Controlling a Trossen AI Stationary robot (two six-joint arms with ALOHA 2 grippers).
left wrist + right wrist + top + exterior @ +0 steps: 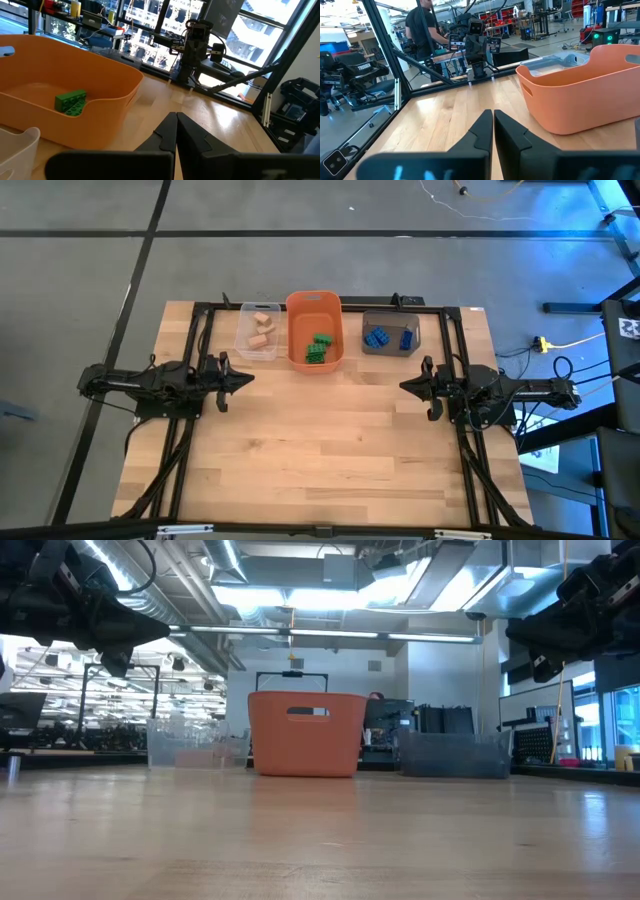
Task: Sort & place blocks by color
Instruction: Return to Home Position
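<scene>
Three bins stand in a row near the table's far edge. The clear bin [259,331] holds tan blocks [261,332]. The orange bin [314,330] holds green blocks [318,348], one of which shows in the left wrist view [70,101]. The grey-brown bin [391,333] holds blue blocks [378,338]. My left gripper [248,378] hovers shut above the table's left side, pointing right. My right gripper [404,386] hovers shut above the right side, pointing left. Neither holds anything.
A black frame [330,308] runs around the table's far and side edges. Bare wood [320,450] lies between and in front of the arms. A person [424,30] stands in the room beyond the table, seen in the right wrist view.
</scene>
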